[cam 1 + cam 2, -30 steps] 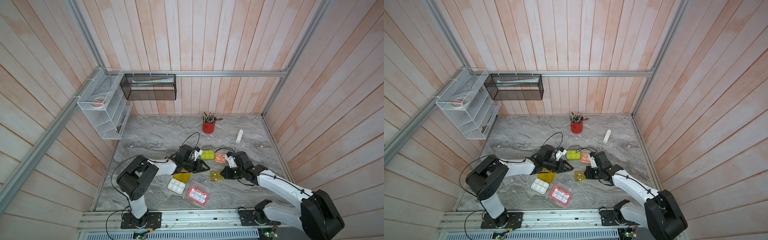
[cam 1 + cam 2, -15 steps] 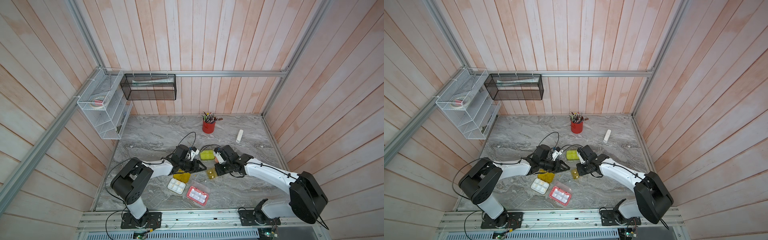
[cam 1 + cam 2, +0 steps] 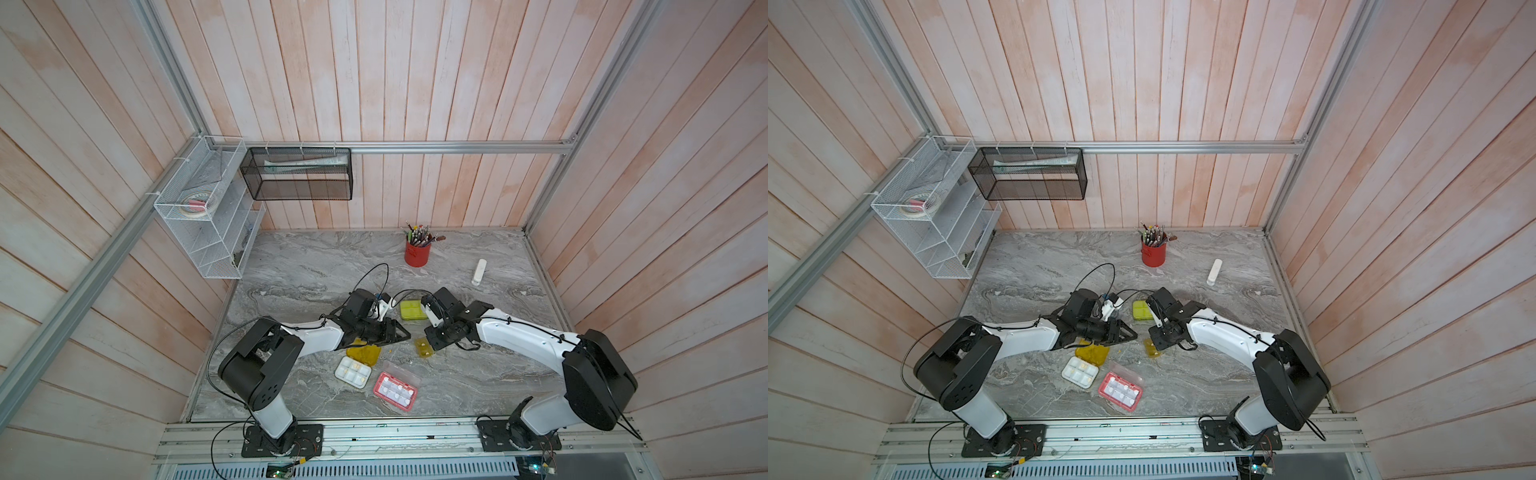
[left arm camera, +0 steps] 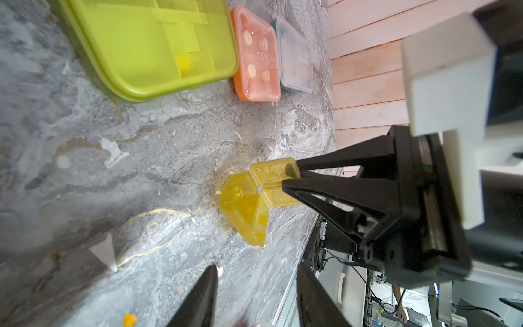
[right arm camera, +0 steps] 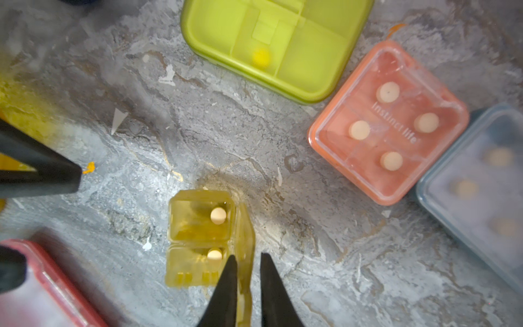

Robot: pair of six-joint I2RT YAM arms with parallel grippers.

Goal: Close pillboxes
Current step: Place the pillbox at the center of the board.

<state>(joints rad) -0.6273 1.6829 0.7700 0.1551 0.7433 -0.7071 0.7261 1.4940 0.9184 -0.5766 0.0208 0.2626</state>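
- Right claw: jaws slightly parted, astride the upright lid. A sliver of gap shows on one side, so no firm pinch.
- Small olive pillbox: at the tips, both compartments uncovered.
- Advised: tip the lid over the compartments, then press it flat; the light box may skid.
- Left claw: spread, empty, near; could brace the box.
- Beyond the tips: lime pillbox and orange pillbox, both apparently shut.
- Only the right wrist view shows a pill in each compartment; both top views give just a yellow patch.

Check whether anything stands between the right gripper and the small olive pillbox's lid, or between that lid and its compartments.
Nothing visible does. The right gripper straddles the upright lid of the small olive pillbox; the pills lie low inside it.
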